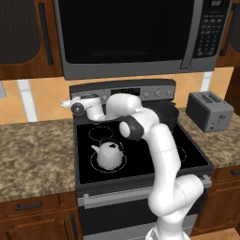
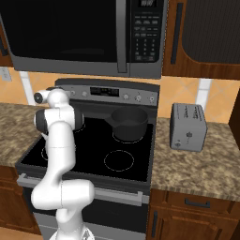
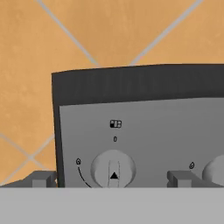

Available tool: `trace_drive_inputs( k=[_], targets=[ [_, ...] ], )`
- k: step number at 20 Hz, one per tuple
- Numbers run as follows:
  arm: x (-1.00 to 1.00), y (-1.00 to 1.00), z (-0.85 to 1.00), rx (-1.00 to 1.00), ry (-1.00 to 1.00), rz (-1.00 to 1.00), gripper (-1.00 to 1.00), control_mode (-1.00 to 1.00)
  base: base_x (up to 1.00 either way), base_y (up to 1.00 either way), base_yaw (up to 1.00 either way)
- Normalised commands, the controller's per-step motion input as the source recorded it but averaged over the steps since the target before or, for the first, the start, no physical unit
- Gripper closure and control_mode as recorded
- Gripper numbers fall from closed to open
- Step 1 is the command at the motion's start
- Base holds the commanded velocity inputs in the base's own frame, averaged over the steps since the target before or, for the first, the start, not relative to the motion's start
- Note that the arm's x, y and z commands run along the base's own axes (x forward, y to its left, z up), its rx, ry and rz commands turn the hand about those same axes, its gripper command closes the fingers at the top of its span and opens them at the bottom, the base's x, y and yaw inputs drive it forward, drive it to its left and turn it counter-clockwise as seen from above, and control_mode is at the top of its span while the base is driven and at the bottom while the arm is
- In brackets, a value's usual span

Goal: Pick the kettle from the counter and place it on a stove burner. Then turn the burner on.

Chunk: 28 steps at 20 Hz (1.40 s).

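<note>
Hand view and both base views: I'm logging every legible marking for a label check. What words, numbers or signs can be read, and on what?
"0" on the stove's control panel, above the knob.
A small four-square burner icon above that "0".
A black triangle pointer on the knob's face.
Small marks beside the knobs: too small to read.
Microwave keypad and its display: blurred, unreadable.
Stove display: unreadable.
Toaster: no readable text.

Light is falling soft and even across the rendered kitchen, throwing no hard shadows. The glossy black cooktop (image 1: pixel 140 154) is showing only faint sheen, and the microwave door (image 1: pixel 126 28) is staying dark without glare. Edges are looking slightly coarse and pixelated; the control panel (image 3: pixel 144 131) is reading flat and mildly soft.
</note>
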Motion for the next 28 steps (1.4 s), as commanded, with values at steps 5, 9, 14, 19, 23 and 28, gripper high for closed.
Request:
trace_drive_inputs(
  k=[5,9,14,19,23,28],
  targets=[
    [0.05,0.00,0.00,0.00,0.00,0.00,-1.00,-1.00,0.00,0.00,0.00],
    [0.03,0.00,0.00,0.00,0.00,0.00,-1.00,-1.00,0.00,0.00,0.00],
    [0.12,0.00,0.00,0.00,0.00,0.00,-1.00,-1.00,0.00,0.00,0.00],
    [0.00,0.00,0.00,0.00,0.00,0.00,1.00,-1.00,0.00,0.00,0.00],
    [0.00,0.00,0.00,0.00,0.00,0.00,1.00,-1.00,0.00,0.00,0.00],
    [0.00,0.00,0.00,0.00,0.00,0.00,1.00,-1.00,0.00,0.00,0.00]
  ],
)
